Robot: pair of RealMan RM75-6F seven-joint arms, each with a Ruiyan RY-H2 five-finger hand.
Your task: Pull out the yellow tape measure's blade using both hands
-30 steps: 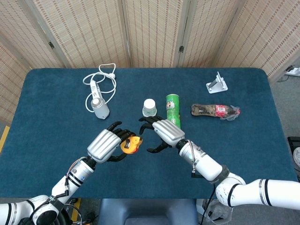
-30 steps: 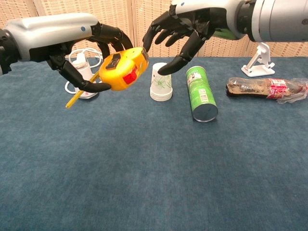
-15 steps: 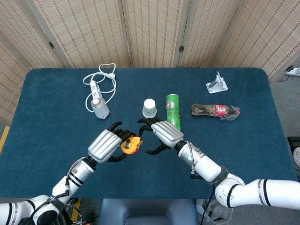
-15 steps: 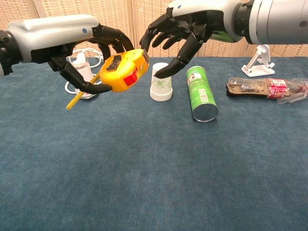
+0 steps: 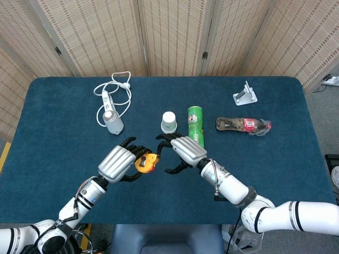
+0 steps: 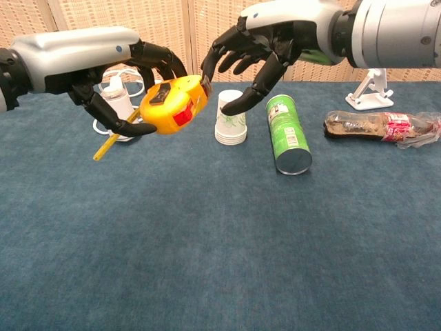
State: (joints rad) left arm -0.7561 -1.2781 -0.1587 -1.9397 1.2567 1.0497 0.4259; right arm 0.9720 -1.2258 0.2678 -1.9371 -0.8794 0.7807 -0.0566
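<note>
My left hand (image 6: pixel 114 65) (image 5: pixel 117 163) grips the yellow tape measure (image 6: pixel 172 107) (image 5: pixel 144 162) above the blue table, its red button facing the chest camera. A yellow strap (image 6: pixel 112 139) hangs from the case down to the left. My right hand (image 6: pixel 269 34) (image 5: pixel 183 151) hovers just right of the case with its fingers spread. One fingertip (image 6: pixel 207 77) is at the case's upper right corner, while the thumb stays apart lower down. No blade shows outside the case.
A stack of paper cups (image 6: pixel 231 117) (image 5: pixel 169 121) and a lying green can (image 6: pixel 288 134) (image 5: pixel 195 123) sit just behind the hands. A crushed bottle (image 6: pixel 379 125) and white stand (image 6: pixel 368 89) are at the right, and a corded device (image 5: pixel 111 119) at the left.
The left hand has kept the tape measure at about the same height and tilt. The right hand has barely moved, keeping a fingertip near the case's corner.
</note>
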